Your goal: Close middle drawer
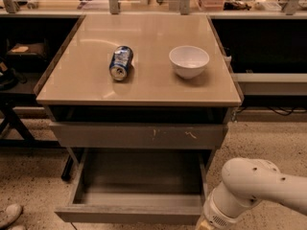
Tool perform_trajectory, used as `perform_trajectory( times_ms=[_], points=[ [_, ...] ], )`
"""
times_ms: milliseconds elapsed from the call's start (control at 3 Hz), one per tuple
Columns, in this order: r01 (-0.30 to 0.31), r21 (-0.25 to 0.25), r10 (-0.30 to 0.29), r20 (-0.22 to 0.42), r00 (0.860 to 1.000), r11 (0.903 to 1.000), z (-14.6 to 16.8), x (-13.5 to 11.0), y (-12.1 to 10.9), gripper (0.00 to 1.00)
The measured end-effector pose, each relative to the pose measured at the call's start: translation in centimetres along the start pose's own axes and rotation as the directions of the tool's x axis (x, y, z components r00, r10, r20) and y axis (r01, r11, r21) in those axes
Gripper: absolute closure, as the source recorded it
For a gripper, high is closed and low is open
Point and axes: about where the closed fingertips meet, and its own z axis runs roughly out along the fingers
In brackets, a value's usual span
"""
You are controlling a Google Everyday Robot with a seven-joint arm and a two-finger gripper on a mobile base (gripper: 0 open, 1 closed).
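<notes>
The middle drawer (pixel 139 193) is pulled far out of the cabinet. Its grey box is open to view and looks empty, and its plain front panel (pixel 125 215) faces me near the lower edge of the camera view. Above it is the taller drawer front with pale scratch marks (pixel 139 136). My white arm (pixel 254 188) comes in from the lower right, and its wrist (pixel 215 216) is just right of the open drawer's front corner. My gripper is at the bottom frame edge, partly in view.
On the tan tabletop (pixel 86 80) lie a blue can on its side (pixel 120 62) and a white bowl (pixel 189 60). Dark shelving flanks the table on both sides. A shoe (pixel 9 214) is on the speckled floor at the lower left.
</notes>
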Motion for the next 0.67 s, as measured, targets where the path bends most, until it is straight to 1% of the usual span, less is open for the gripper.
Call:
perform_trajectory(
  times_ms=[333,667],
  points=[
    [-0.029,0.021,0.029,0.004,1.000,0.9993,4.5,-0.3,-3.2,1.00],
    [-0.050,0.050,0.049,0.023,0.999,0.9975,7.3,-0.6,-5.9,1.00]
  ],
)
